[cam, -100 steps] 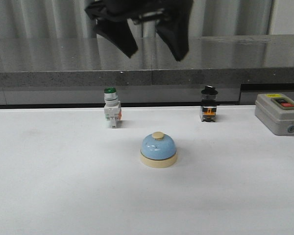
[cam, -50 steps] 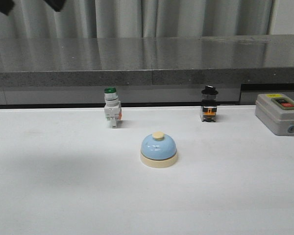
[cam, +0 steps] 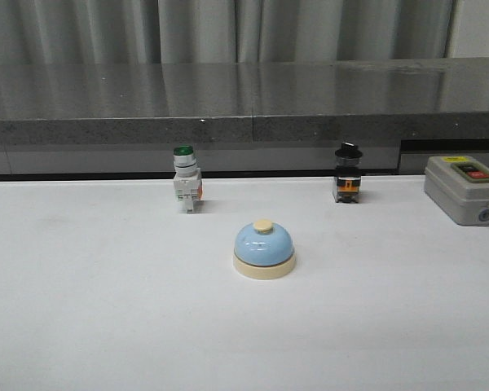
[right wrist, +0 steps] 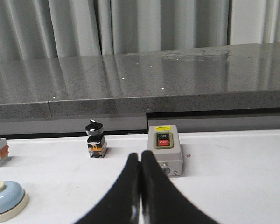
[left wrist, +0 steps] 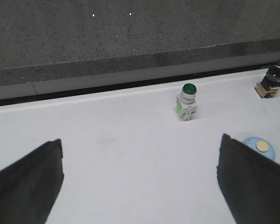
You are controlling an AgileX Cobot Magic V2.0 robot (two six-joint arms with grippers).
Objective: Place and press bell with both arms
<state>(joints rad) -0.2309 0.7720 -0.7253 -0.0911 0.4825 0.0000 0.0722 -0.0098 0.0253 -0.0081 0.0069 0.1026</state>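
Grey curtain (cam: 228, 28) and a dark stone ledge (cam: 244, 98) at the back, white surface (cam: 106, 309) in front w/ everything spread in the open, prob. so either arm can come in from above.

Grey start/stop box (right wrist: 164, 148) sits just beyond the right fingers' (right wrist: 140, 186) tips; they're pressed together into one point, carrying nothing. Judging by that, they look set up for poking, not gripping.

Bell (cam: 263, 249) stands upright on its cream base, knob up, untouched, mid-surface. It lies off to the side of the right fingers and near, and just past the tip of one left finger (left wrist: 252, 182) in the left wrist view. Looks already placed; the press is what's left, IMO.

Left fingers are spread wide, nothing between them, raised above the surface.

Green-capped switch (left wrist: 187, 101) is ahead of the left fingers, between them. Black-capped switch (right wrist: 95, 139) is beyond the right fingers, between bell and box. Both well apart from the bell, so the knob has clear approach.
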